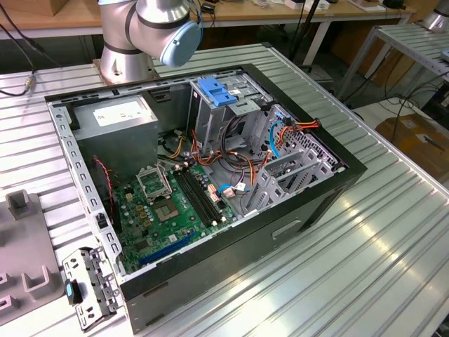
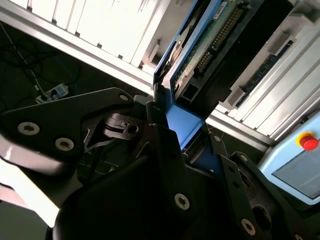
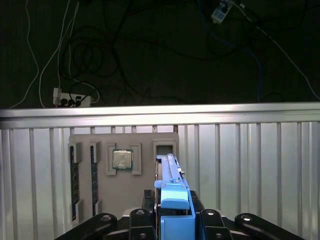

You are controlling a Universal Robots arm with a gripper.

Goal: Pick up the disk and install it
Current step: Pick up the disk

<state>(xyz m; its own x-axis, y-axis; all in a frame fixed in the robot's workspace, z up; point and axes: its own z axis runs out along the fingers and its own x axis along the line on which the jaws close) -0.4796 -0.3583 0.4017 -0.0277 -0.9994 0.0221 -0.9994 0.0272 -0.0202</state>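
My gripper (image 3: pixel 172 212) is opening around the disk (image 3: pixel 171 175), which stands edge-on between the black fingers (image 3: pixel 142 207) with its blue side rail toward the camera. In the second wrist view the gripper (image 2: pixel 182 135) is around the same blue rail, and the disk (image 2: pixel 202 47) shows its green circuit board and dark body. The disk's far end lies over a slot of the grey parts tray (image 3: pixel 125 145); I cannot tell whether it still touches it. In the exterior view the open computer case (image 1: pixel 337 175) lies on the table, with a metal drive cage (image 1: pixel 210 116) under a blue latch (image 1: pixel 217 91).
The grey tray also holds a processor chip (image 3: pixel 122 160) and memory sticks (image 3: pixel 74 175). The ribbed metal table (image 3: pixel 250 160) ends at a rail, with dark floor and cables beyond. Inside the case are a power-supply box (image 1: pixel 116 112), a green motherboard (image 1: pixel 168 210) and loose wires (image 1: pixel 231 151). The arm's base (image 1: pixel 126 42) stands behind the case.
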